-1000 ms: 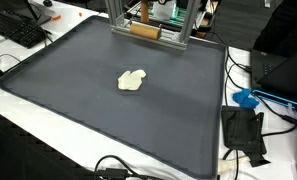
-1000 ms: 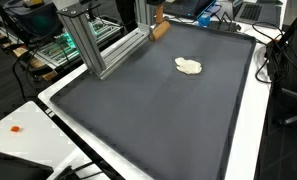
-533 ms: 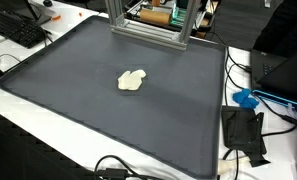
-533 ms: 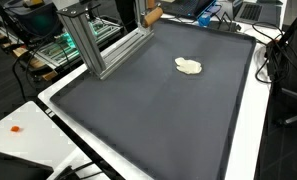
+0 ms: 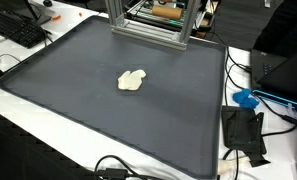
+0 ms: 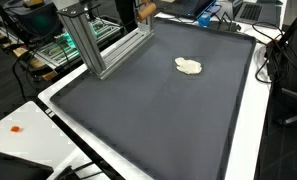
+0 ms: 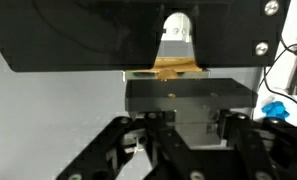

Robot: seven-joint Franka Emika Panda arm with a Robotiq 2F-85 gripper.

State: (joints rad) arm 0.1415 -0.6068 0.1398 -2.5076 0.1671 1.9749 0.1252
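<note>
In the wrist view my gripper [image 7: 191, 118] is shut on the handle of a brown wooden rolling tool. In both exterior views that brown piece [image 5: 166, 12] [image 6: 145, 10] hangs in the air at the back of the mat, behind the aluminium frame [image 5: 148, 30]. The gripper itself is almost wholly hidden or out of frame there. A small cream-coloured lump [image 5: 133, 80] [image 6: 188, 66] lies alone near the middle of the dark grey mat [image 5: 78, 110], well away from the gripper.
The aluminium frame [image 6: 98, 45] stands on the mat's back edge. A keyboard [image 5: 18, 30] lies on the white table beside the mat. A black box [image 5: 243, 130], a blue object [image 5: 246, 98] and cables sit past the mat's other side.
The brown piece has risen and drawn back from the mat's rear edge, behind the frame. The cream lump has not moved.
</note>
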